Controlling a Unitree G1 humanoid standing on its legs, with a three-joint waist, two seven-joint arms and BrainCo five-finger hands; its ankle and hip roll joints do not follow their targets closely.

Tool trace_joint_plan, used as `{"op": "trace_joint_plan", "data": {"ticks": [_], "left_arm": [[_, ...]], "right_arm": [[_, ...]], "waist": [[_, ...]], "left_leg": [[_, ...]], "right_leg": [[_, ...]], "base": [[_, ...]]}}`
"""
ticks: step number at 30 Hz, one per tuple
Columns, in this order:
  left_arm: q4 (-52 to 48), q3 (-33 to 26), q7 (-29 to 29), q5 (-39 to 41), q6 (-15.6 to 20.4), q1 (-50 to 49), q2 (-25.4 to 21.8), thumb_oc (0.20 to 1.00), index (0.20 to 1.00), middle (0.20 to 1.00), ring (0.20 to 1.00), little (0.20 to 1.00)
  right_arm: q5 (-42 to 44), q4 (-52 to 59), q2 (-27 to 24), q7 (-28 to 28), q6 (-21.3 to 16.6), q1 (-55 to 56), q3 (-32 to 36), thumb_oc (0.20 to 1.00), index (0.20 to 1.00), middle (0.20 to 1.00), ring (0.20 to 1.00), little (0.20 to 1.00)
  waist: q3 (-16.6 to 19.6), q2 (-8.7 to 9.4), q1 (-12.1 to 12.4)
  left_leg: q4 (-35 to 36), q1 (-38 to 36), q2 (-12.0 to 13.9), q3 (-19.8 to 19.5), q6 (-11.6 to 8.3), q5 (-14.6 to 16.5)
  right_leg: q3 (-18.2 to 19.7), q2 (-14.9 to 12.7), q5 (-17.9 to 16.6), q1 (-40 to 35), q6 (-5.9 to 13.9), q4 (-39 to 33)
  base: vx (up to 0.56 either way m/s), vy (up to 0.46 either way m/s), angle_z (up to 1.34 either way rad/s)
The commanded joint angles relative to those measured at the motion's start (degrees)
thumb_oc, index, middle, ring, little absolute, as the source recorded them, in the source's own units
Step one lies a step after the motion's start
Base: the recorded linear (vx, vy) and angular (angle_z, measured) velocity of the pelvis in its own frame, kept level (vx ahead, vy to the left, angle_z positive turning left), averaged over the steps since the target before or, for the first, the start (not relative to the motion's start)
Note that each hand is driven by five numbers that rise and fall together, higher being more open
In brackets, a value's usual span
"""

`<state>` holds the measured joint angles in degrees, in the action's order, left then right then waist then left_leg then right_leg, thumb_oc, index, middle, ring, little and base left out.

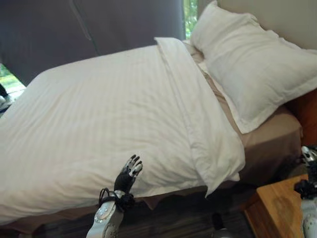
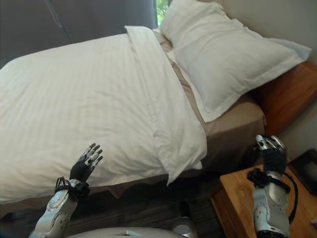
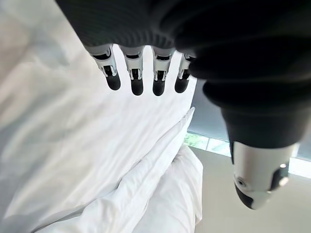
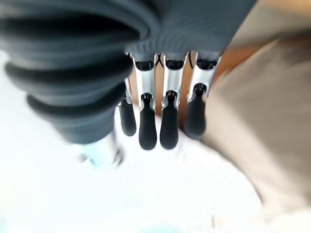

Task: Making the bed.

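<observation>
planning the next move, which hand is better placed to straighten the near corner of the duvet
Left, probably. The left hand is raised, open, over the duvet near its front edge. The right hand hangs above the wooden nightstand, off the bed.

a dark grey curtain (image 1: 99,25) hangs behind the bed, a strip of bright window (image 1: 190,15) at its edge. beside the bed stands a brown wooden nightstand (image 2: 237,198), a flat black object (image 2: 306,171) on it.

duvet (image 1: 99,114) top open | pillow (image 1: 252,64) blocks headboard end | nightstand (image 2: 247,198) crowds bed's right side
</observation>
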<state>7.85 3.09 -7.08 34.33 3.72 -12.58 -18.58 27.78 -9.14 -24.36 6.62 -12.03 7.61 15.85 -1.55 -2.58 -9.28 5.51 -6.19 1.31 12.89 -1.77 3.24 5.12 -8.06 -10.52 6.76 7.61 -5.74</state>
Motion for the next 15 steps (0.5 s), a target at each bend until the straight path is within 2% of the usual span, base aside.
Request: {"op": "trace_joint_plan", "data": {"ticks": [1,2,4,5,6,7,8,9,10,11,13,14,15], "left_arm": [[0.9,0.6,0.5,-3.7,3.5,3.8,-2.2,1.000,1.000,1.000,1.000,1.000],[1.0,0.5,0.5,-3.7,3.5,3.8,-2.2,1.000,1.000,1.000,1.000,1.000],[0.9,1.2,0.5,-3.9,3.6,3.7,-1.7,1.000,1.000,1.000,1.000,1.000],[1.6,2.5,0.4,-4.4,3.6,4.1,-1.4,1.000,1.000,1.000,1.000,1.000],[1.6,2.4,0.4,-4.4,3.6,4.1,-1.4,1.000,1.000,1.000,1.000,1.000],[2.2,3.8,0.5,-5.1,3.8,4.8,-1.9,1.000,1.000,1.000,1.000,1.000],[2.3,4.3,0.6,-5.3,4.2,5.4,-2.3,1.000,1.000,1.000,1.000,1.000],[2.3,4.3,0.6,-5.3,4.2,5.4,-2.3,1.000,1.000,1.000,1.000,1.000],[2.3,4.4,1.1,-5.4,4.7,6.2,-2.9,1.000,1.000,1.000,1.000,1.000],[2.3,4.3,1.2,-5.0,5.0,6.3,-2.9,1.000,1.000,1.000,1.000,1.000],[1.9,3.7,1.8,-3.9,5.7,6.1,-3.1,1.000,1.000,1.000,1.000,1.000],[1.9,3.7,1.8,-3.9,5.7,6.1,-3.1,1.000,1.000,1.000,1.000,1.000],[1.6,3.9,2.2,-3.5,5.9,6.2,-3.1,1.000,1.000,1.000,1.000,1.000]], "right_arm": [[-4.9,-3.1,2.0,-4.8,-1.3,-2.4,-5.5,1.000,1.000,1.000,1.000,1.000],[-4.9,-3.0,2.0,-4.8,-1.3,-2.4,-5.5,1.000,1.000,1.000,1.000,1.000],[-4.4,-2.0,2.7,-7.9,-0.3,-2.0,-10.1,1.000,1.000,1.000,1.000,1.000],[-5.2,-0.9,3.6,-10.3,0.7,-1.7,-15.3,1.000,1.000,1.000,1.000,1.000],[-5.2,-0.9,3.6,-10.3,0.6,-1.7,-15.3,1.000,1.000,1.000,1.000,1.000],[-5.0,-0.5,4.3,-11.2,1.3,-2.1,-19.0,1.000,1.000,1.000,1.000,1.000],[-4.6,0.0,4.6,-12.0,1.5,-2.3,-21.1,1.000,1.000,1.000,1.000,1.000],[-4.6,0.0,4.6,-12.0,1.5,-2.3,-21.1,1.000,1.000,1.000,1.000,1.000],[-4.5,1.1,4.4,-12.9,1.9,-2.7,-23.8,1.000,1.000,1.000,1.000,1.000],[-5.1,1.1,4.1,-13.0,1.9,-3.0,-24.4,1.000,1.000,1.000,1.000,1.000],[-6.5,3.5,2.9,-13.1,1.6,-3.3,-24.5,1.000,1.000,1.000,1.000,1.000],[-6.5,3.5,2.9,-13.1,1.6,-3.3,-24.5,1.000,1.000,1.000,1.000,1.000],[-6.4,3.4,2.6,-12.6,1.5,-3.4,-24.1,1.000,1.000,1.000,1.000,1.000]], "waist": [[-2.0,1.58,0.1],[-2.1,1.66,0.0],[-2.2,2.18,0.4],[-2.9,2.32,1.0],[-2.9,2.36,0.9],[-4.0,2.00,0.5],[-4.2,1.79,0.3],[-4.2,1.83,0.2],[-3.9,1.40,1.2],[-3.6,1.37,1.4],[-2.7,1.23,2.6],[-2.5,1.17,2.5],[-1.8,1.17,3.4]], "left_leg": [[-0.5,1.8,0.3,-5.2,0.42,-1.9],[-0.5,1.8,0.3,-5.2,0.43,-1.9],[-0.5,1.5,0.3,-5.1,0.65,-2.0],[-0.5,1.4,0.3,-5.1,0.85,-2.6],[-0.5,1.4,0.3,-5.2,0.85,-2.6],[-0.6,1.7,0.4,-6.9,1.10,-3.2],[-0.7,2.2,0.4,-8.2,1.09,-3.6],[-0.7,2.2,0.3,-8.3,1.09,-3.6],[-0.7,3.4,0.3,-11.9,0.35,-4.7],[-0.6,3.7,0.4,-13.4,0.06,-4.9],[-0.6,4.7,0.7,-19.4,-0.82,-5.6],[-0.6,5.0,0.8,-19.5,-0.84,-5.7],[-0.7,5.7,1.0,-22.1,-1.26,-6.1]], "right_leg": [[-2.0,1.3,5.6,-4.8,0.86,1.3],[-2.0,1.3,5.7,-4.9,0.87,1.3],[-2.1,1.4,5.3,-5.0,1.06,1.5],[-2.7,1.5,6.2,-4.3,1.09,5.6],[-2.7,1.5,6.4,-4.1,1.09,5.9],[0.4,2.8,8.1,-2.6,1.29,11.0],[2.9,3.9,9.2,-2.2,1.23,12.4],[2.9,3.9,9.4,-2.1,1.21,12.6],[4.7,3.2,10.5,-2.8,0.76,12.9],[4.4,2.2,10.5,-3.4,0.75,12.5],[5.2,0.5,10.9,-5.6,0.98,12.2],[5.1,0.6,10.7,-5.4,0.97,12.0],[6.1,0.2,11.1,-6.2,1.13,12.1]], "base": [[-0.05,0.022,-0.01],[-0.06,0.021,-0.05],[-0.09,0.005,-0.07],[-0.11,0.007,0.00],[-0.16,0.012,0.10],[-0.12,0.004,0.13],[-0.12,0.003,0.19],[-0.10,-0.089,0.55],[-0.08,-0.156,0.63],[-0.09,-0.255,0.93],[-0.03,-0.227,1.22],[-0.02,-0.187,1.67],[-0.12,-0.243,1.96]]}}
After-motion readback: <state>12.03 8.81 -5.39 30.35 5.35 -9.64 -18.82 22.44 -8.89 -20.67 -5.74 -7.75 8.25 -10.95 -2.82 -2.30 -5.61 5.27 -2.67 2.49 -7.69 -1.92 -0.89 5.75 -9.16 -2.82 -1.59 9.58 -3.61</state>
